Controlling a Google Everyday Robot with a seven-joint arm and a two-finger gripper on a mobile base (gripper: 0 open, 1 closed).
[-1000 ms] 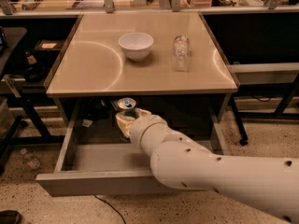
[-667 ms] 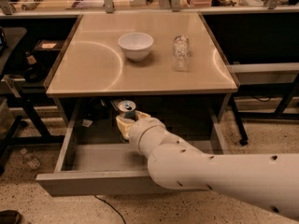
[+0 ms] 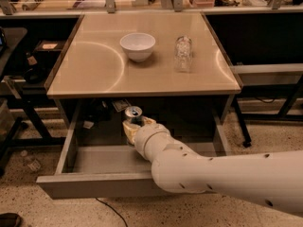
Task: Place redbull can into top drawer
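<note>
1. End effector [image 3: 136,128] is inside the open top drawer [image 3: 94,186], toward its back, just below the table's front edge.
2. Its fingers are clamped on the redbull can [image 3: 133,113], with pale yellow pads on either side of the can body. The can is upright, its silver pull-tab top showing just above the end effector.
3. The can's bottom is hidden behind the end effector and wrist, so I cannot tell if it touches the drawer floor.
4. The drawer's grey floor spreads left of and in front of the end effector. The front panel is well in front of it.
5. Arm [image 3: 227,181] comes in from the lower right of the view, crossing over the drawer's front right part.
6. Table [image 3: 90,74] top is above the end effector. White bowl [image 3: 138,45] sits above and behind it, nearly in line. Clear glass [image 3: 182,54] is above, behind and further right in the view, apart from the bowl.
</note>
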